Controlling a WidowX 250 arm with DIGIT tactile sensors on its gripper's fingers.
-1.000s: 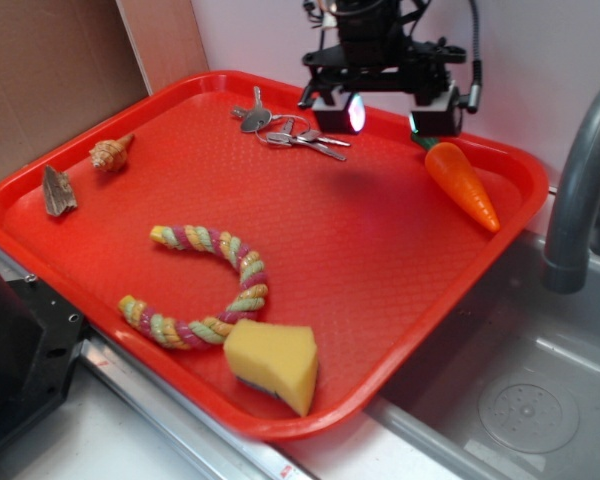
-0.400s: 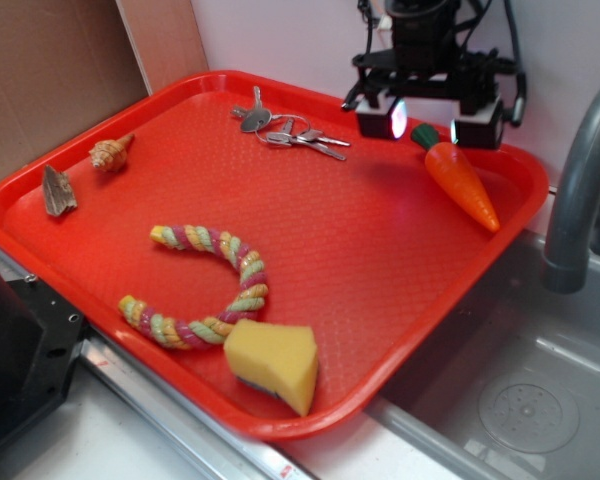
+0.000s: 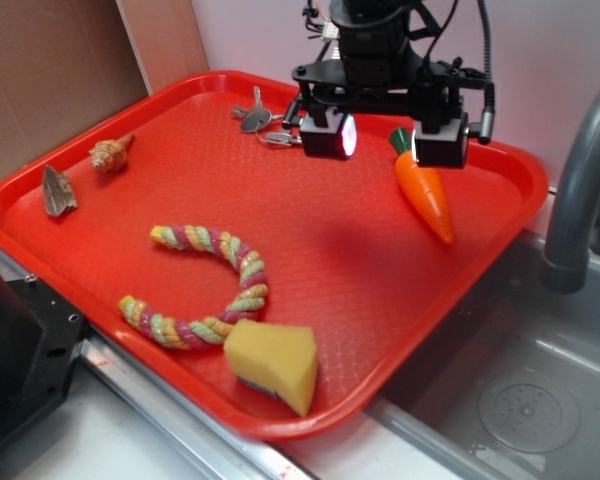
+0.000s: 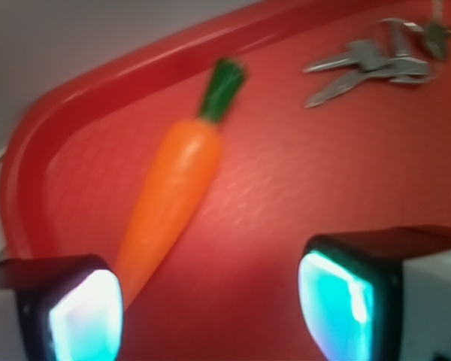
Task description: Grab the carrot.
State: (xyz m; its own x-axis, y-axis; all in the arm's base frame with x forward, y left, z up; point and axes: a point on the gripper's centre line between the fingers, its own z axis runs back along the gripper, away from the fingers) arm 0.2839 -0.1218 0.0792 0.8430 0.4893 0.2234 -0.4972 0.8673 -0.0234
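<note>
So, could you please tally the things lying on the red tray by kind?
Carrot: 1
Key bunch: 1
Rope toy: 1
Sponge: 1
Seashell: 1
Grey-brown shard: 1
Total: 6

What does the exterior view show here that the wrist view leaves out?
Only the exterior view shows the rope ring, yellow sponge, seashell, a brownish piece near the left rim, and the faucet. Only the wrist view shows the lit fingertip pads from behind. Both show the carrot, the keys, the red tray, and the open gripper.
</note>
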